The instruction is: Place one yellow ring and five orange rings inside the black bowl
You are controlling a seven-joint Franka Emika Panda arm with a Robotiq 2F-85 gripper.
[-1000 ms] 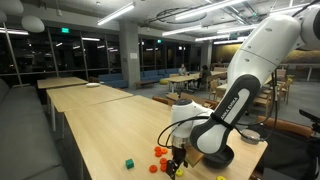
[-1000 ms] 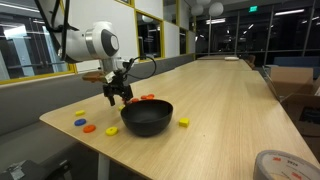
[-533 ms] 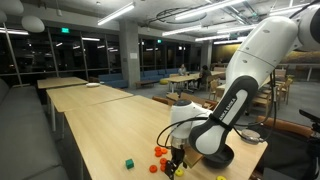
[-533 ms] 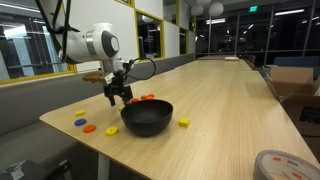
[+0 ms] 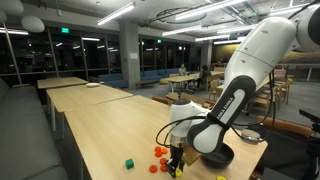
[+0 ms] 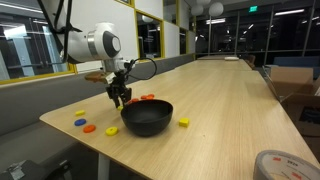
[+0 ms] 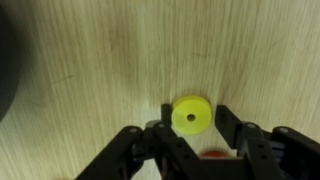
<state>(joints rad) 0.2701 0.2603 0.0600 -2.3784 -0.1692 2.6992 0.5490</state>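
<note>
Arm [image 5: 240,80] barely shifted since second ago, dipping slightly over surface [image 6: 220,110] beside black bowl [image 6: 147,117]. Gripper [image 7: 192,122] straddles yellow ring [image 7: 190,115], outside bowl; whether clamped, cannot tell. Risk: off-centre squeeze could flick ring toward nearby orange rings [image 5: 160,152].

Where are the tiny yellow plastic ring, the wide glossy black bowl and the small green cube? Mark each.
Yellow plastic ring [image 7: 182,110]: wrist view, flat face beside its hole.
Glossy black bowl [image 6: 147,122]: an exterior view, outer wall.
Small green cube [image 5: 128,163]: an exterior view, near face.
</note>
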